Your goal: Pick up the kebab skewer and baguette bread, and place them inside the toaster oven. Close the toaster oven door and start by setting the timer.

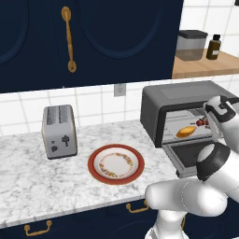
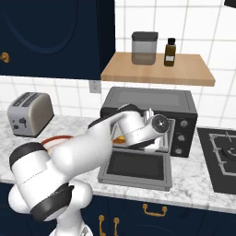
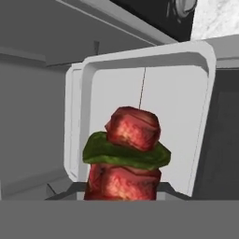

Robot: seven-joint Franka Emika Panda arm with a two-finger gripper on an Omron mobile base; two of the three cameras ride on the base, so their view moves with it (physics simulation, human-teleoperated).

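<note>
The toaster oven (image 1: 182, 93) stands on the counter with its door (image 1: 186, 156) dropped open and flat. The baguette bread (image 1: 186, 131) lies on the oven's tray, and an orange bit of it (image 2: 119, 137) peeks past my arm. My gripper (image 1: 207, 123) reaches into the oven mouth, shut on the kebab skewer (image 1: 202, 123). In the hand view the kebab skewer (image 3: 127, 154), red meat chunks with a green slice, stands up between my fingertips in front of the pale tray (image 3: 200, 116). In the right base view my arm covers much of the oven (image 2: 152, 99) opening above the door (image 2: 138, 168).
An empty red-rimmed plate (image 1: 115, 163) sits on the marble counter left of the oven, with a silver toaster (image 1: 59, 130) further left. A wooden shelf (image 2: 156, 69) with a jar and a bottle hangs above the oven. A stove top (image 2: 226, 156) lies to the right.
</note>
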